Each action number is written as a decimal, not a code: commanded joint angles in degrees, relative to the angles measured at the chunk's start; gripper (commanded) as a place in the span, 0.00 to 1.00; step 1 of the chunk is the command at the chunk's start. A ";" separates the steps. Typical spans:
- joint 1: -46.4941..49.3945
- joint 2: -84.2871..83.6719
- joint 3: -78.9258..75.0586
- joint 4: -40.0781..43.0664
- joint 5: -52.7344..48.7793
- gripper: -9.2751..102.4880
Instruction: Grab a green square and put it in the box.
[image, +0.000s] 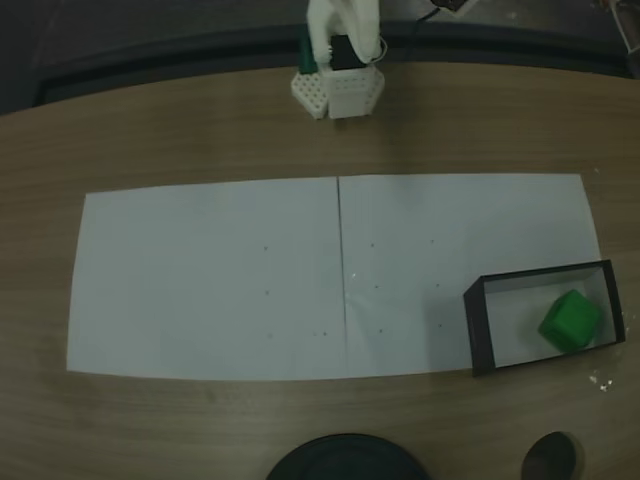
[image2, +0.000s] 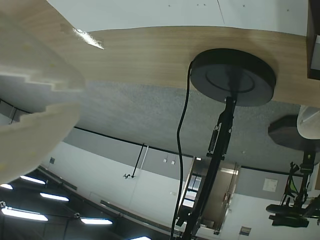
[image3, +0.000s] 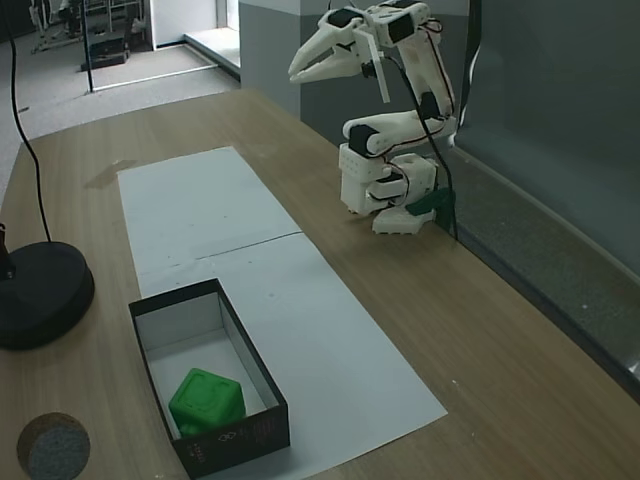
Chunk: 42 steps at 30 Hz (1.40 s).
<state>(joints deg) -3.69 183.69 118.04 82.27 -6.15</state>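
Green square (image3: 207, 400) sits inside the box (image3: 254, 372), on its white floor near one end, stud side up in a fixed view; in the other fixed view the square (image: 571, 320) lies toward the right end of the box (image: 481, 330). Box rests on the corner of two white paper sheets (image: 220, 280) laid side by side on the wooden table (image: 180, 130). A black round lamp base (image3: 42, 293) stands on the table just beyond the paper, well apart from the box, and a small round hole is cut through the table near its edge; nothing stands between arm and box. The white arm (image3: 390, 160) is folded back over its base at the far table edge, well away from the box, its gripper (image3: 300, 72) raised high and pointing out over the table, jaws nearly together and holding nothing. In the wrist view a white finger (image2: 35, 105) fills the left side, with the lamp base (image2: 233, 76) and its cable ahead. Behind the table is a dark wall panel; grey carpet and ceiling lights show beyond.
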 joint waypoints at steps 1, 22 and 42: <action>0.35 3.87 5.80 -4.75 -1.23 0.08; 1.76 15.56 47.64 -22.68 11.16 0.08; -1.67 15.38 53.96 -8.44 16.00 0.08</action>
<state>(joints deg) -5.71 197.93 175.52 72.69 9.58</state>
